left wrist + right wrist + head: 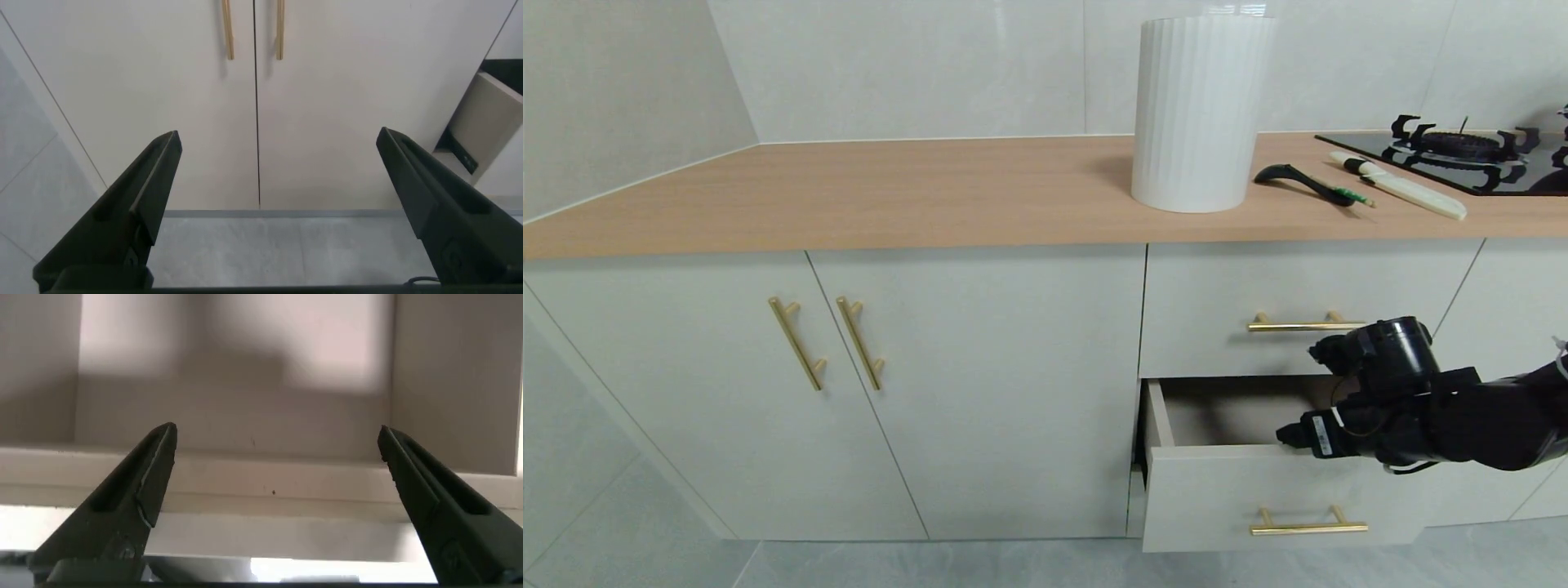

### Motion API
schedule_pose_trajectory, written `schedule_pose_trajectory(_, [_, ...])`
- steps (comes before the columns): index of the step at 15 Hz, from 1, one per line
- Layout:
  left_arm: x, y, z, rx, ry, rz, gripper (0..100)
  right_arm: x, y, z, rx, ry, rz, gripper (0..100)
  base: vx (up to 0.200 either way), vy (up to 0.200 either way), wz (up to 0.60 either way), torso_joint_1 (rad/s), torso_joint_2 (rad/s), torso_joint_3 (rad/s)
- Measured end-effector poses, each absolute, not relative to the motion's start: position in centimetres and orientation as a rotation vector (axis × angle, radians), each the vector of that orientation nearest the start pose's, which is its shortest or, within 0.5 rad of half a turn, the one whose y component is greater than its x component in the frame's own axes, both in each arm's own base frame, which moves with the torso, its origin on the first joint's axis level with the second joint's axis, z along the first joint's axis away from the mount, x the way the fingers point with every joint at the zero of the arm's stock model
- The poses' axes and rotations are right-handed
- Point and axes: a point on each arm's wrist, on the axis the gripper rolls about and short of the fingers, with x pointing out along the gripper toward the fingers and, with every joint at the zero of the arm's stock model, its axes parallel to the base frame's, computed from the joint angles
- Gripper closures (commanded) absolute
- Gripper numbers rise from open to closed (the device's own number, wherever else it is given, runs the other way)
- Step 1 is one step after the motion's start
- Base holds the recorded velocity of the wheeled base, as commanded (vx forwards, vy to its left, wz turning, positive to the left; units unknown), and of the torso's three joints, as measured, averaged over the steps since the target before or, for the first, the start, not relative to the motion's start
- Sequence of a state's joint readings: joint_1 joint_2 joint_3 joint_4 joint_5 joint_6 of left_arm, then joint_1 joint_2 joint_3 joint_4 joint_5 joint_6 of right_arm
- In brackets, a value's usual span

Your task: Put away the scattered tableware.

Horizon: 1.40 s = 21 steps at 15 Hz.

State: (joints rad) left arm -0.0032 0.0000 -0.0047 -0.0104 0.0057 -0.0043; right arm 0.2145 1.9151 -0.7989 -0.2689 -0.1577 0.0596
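The right pincer [1294,435], open and empty, hangs at the pulled-out pale drawer [1241,490], likely opened to receive the black plastic ladle [1305,184] from the wooden bench [890,196], far right. The left pincer [278,159] gapes open too.

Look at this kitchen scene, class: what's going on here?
A robot is putting away tableware. Its right gripper, open, sits at the front edge of the pulled-out lower drawer. The black ladle and a white utensil lie untouched on the countertop beside a white ribbed container. The left gripper, open and empty, faces the cabinet doors.
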Motion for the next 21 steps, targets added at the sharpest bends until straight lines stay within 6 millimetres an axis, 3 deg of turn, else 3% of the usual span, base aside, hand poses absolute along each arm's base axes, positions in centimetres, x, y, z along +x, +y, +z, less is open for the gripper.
schedule_pose_trajectory(5, [-2.3, 0.0, 7.8, -0.004, -0.015, 0.003, 0, 28.0, 5.8, 8.8, -0.195, 0.997, 0.067, 0, 0.000, 0.000, 0.00, 0.000, 0.00, 0.000])
schedule_pose_trajectory(10, [-2.3, 0.0, 7.8, -0.004, -0.015, 0.003, 0, 25.7, 5.3, 8.1, -0.286, 1.060, 0.111, 0, 0.000, 0.000, 0.00, 0.000, 0.00, 0.000])
schedule_pose_trajectory(15, [-2.3, 0.0, 7.8, -0.004, -0.015, 0.003, 0, 22.9, 4.8, 8.1, -0.345, 1.234, 0.140, 0, 0.000, 0.000, 0.00, 0.000, 0.00, 0.000])
schedule_pose_trajectory(21, [-2.3, 0.0, 7.8, -0.004, -0.015, 0.003, 0, 20.9, 5.7, 8.2, -0.431, 1.361, 0.200, 0, 0.000, 0.000, 0.00, 0.000, 0.00, 0.000])
